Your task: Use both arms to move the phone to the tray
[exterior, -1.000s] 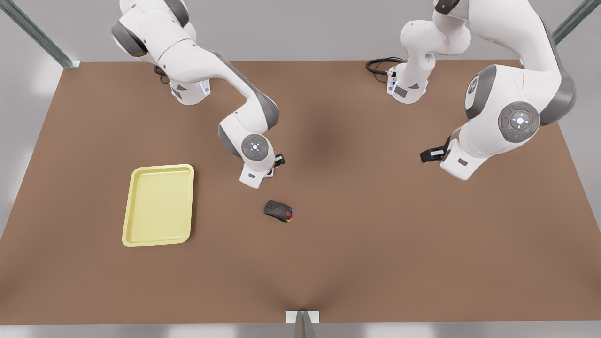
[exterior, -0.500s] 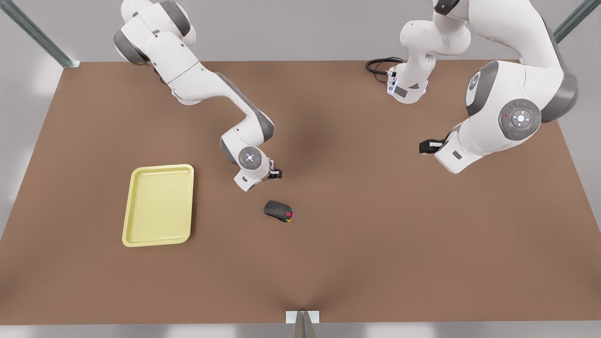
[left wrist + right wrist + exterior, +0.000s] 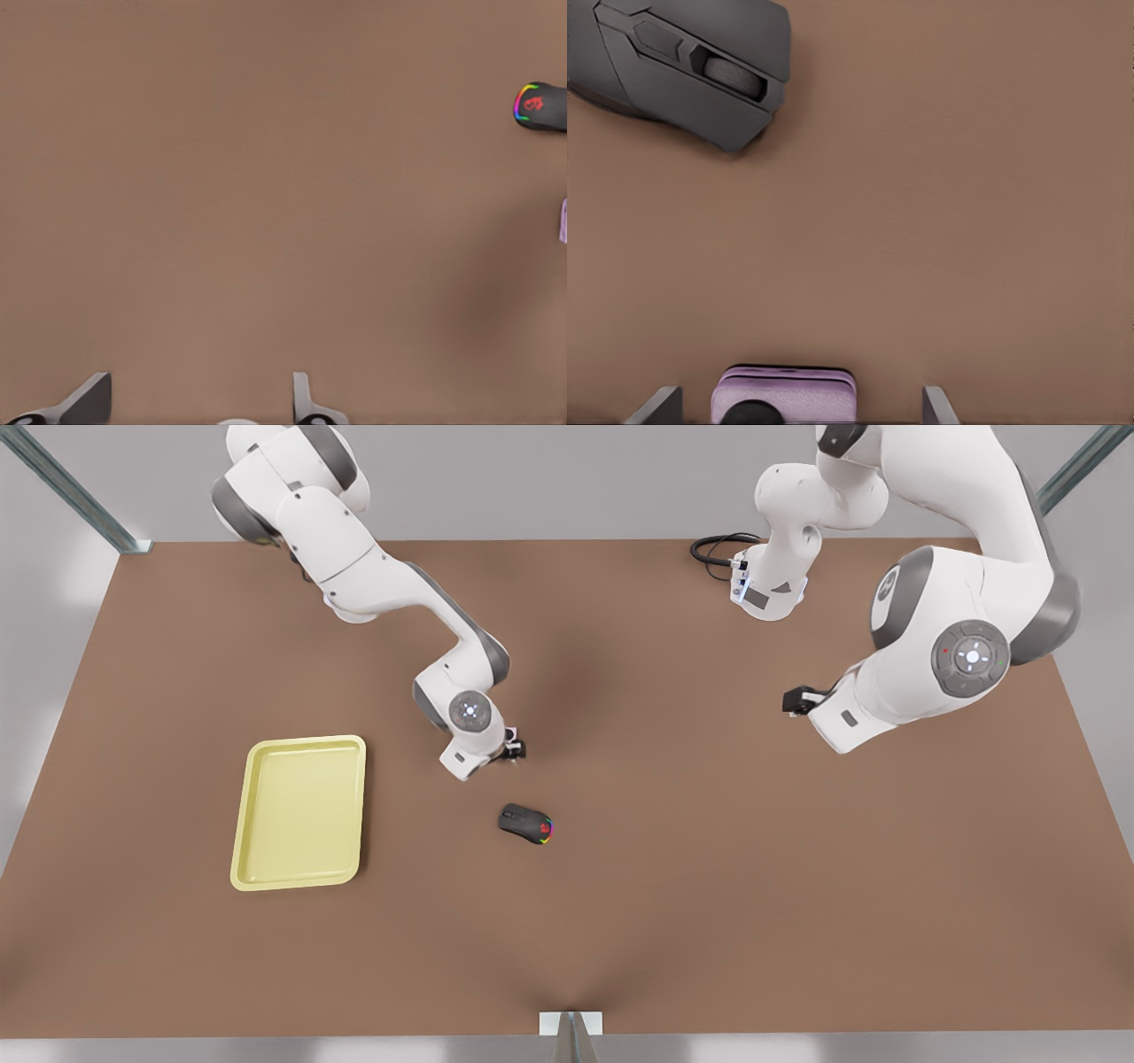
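Observation:
The pale pink phone (image 3: 784,395) lies on the brown table between the open fingers of my right gripper (image 3: 799,405), one finger (image 3: 658,405) on each side, not touching it. In the front view this right gripper (image 3: 514,749) is low over the table's middle and covers the phone. The yellow tray (image 3: 301,812) lies flat and bare toward the front view's left. My left gripper (image 3: 794,701) hangs open above the table at the front view's right, far from the phone; its wrist view shows the left gripper (image 3: 197,398) over bare table and a sliver of the phone (image 3: 563,221).
A black mouse with rainbow lights (image 3: 525,824) lies just in front of the right gripper; the mouse (image 3: 682,66) is close to the phone, and the mouse (image 3: 542,106) faces away from the left gripper. A black cable (image 3: 718,547) loops at the far arm base.
The right arm has come down lower over the phone, its wrist shrinking in view. The left gripper has drifted slightly toward the front view's left and the back.

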Robot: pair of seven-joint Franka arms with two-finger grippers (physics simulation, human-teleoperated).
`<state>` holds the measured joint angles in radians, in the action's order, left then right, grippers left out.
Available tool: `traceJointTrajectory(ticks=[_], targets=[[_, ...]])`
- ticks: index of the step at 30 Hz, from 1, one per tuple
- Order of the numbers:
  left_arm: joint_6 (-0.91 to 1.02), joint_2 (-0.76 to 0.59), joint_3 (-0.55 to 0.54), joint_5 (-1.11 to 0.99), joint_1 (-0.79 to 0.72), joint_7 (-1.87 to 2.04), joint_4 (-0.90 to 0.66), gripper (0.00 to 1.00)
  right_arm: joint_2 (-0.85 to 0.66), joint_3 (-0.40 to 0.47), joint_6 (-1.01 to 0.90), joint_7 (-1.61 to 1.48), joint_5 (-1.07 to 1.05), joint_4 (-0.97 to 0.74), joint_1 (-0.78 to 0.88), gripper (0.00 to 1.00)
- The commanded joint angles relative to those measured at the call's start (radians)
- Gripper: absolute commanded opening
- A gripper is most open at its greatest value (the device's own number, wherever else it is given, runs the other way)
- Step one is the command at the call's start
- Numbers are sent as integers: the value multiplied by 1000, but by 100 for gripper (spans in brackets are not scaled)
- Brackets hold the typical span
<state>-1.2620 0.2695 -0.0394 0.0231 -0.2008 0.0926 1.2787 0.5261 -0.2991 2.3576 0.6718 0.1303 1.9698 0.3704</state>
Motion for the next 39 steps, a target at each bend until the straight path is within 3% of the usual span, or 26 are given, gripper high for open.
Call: traceJointTrajectory(ticks=[1, 4, 39], targets=[[-20, 5, 6, 1, 3, -65, 1, 100, -14, -3, 19, -141, 17, 26, -1, 100], [-137, -1, 9, -5, 6, -62, 8, 100, -6, -6, 84, -153, 18, 49, 1, 100], [-99, 4, 9, -60, 12, -63, 25, 100, 8, -23, 187, -136, 17, 150, 36, 100]])
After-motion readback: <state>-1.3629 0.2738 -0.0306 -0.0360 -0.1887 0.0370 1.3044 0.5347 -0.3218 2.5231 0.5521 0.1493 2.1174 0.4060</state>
